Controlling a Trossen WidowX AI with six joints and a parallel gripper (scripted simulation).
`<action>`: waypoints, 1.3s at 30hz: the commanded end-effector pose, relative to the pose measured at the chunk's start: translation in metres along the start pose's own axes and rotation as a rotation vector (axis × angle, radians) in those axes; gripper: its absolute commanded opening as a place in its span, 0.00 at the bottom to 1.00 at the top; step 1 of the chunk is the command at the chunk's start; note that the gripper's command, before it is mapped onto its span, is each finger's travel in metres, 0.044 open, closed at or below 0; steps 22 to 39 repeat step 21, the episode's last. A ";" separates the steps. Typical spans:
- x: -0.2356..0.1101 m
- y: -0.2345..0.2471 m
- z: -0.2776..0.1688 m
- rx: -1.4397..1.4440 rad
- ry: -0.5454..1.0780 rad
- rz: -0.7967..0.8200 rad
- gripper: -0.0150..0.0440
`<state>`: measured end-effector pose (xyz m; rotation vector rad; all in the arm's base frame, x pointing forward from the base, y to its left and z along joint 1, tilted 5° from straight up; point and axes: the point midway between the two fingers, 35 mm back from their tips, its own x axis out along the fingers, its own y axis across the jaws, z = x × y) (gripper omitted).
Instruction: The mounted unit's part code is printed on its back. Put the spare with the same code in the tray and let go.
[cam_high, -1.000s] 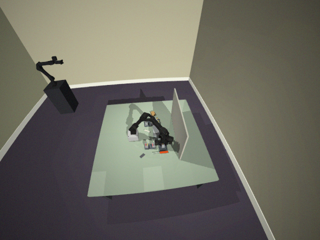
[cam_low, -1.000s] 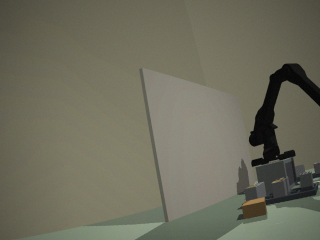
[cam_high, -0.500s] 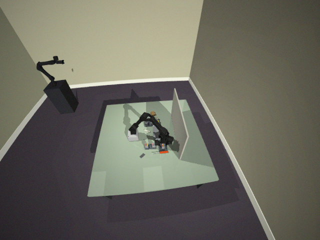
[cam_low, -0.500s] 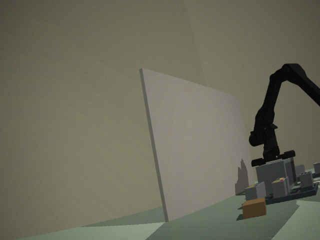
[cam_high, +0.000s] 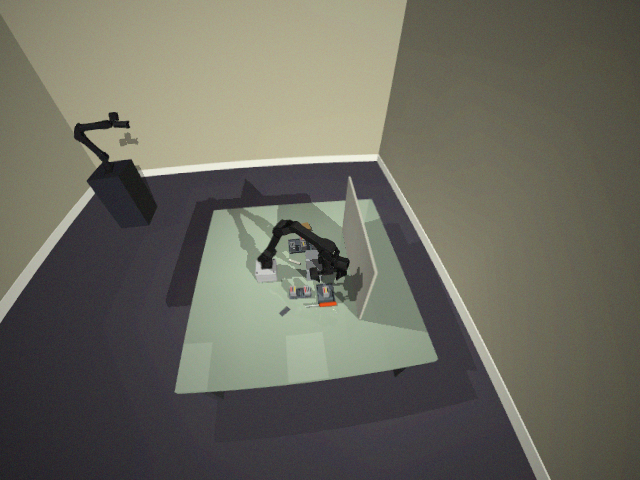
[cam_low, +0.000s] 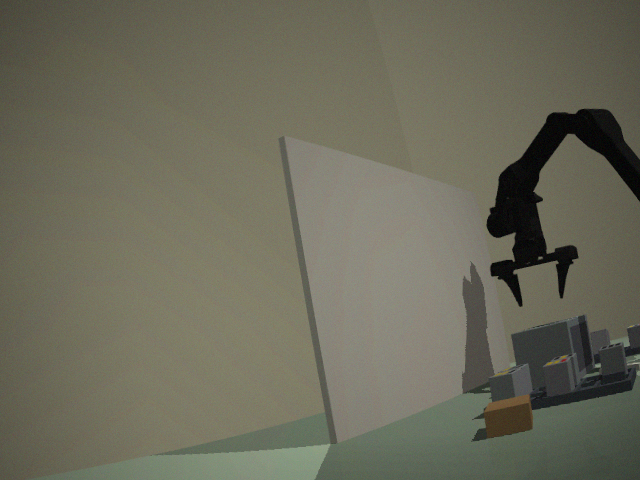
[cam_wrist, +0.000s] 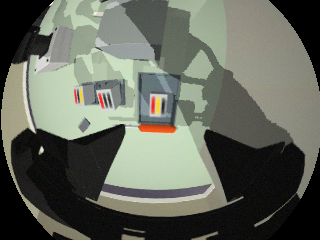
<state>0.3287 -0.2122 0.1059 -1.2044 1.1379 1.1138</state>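
Observation:
The gripper (cam_high: 329, 279) (cam_low: 541, 301) (cam_wrist: 165, 130) is open and empty, raised above the table. A grey spare (cam_high: 325, 290) (cam_wrist: 158, 105) with red, yellow and black stripes on top stands inside the dark tray (cam_high: 319, 298) (cam_wrist: 149, 82), clear of the fingers. Beside the tray, a small rack holds a spare (cam_wrist: 107, 99) with red and black stripes and another spare (cam_wrist: 84, 94) with red, black and yellow stripes. A large grey housing (cam_low: 540, 346) (cam_wrist: 131, 27) stands behind the tray. The mounted unit's back code is not readable here.
A tall pale panel (cam_high: 361, 253) (cam_low: 387, 289) stands near the arm. An orange-handled screwdriver (cam_high: 327, 304) (cam_wrist: 157, 128) lies along the tray's front. An orange block (cam_low: 508, 417) sits near another rack of grey units (cam_low: 559, 374). A small dark piece (cam_high: 284, 311) (cam_wrist: 84, 124) lies on the table.

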 end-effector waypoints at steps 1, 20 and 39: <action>0.008 0.006 0.003 -0.002 -0.026 0.037 1.00; 0.004 0.004 0.002 0.002 -0.015 0.023 1.00; 0.004 0.004 0.002 0.002 -0.015 0.023 1.00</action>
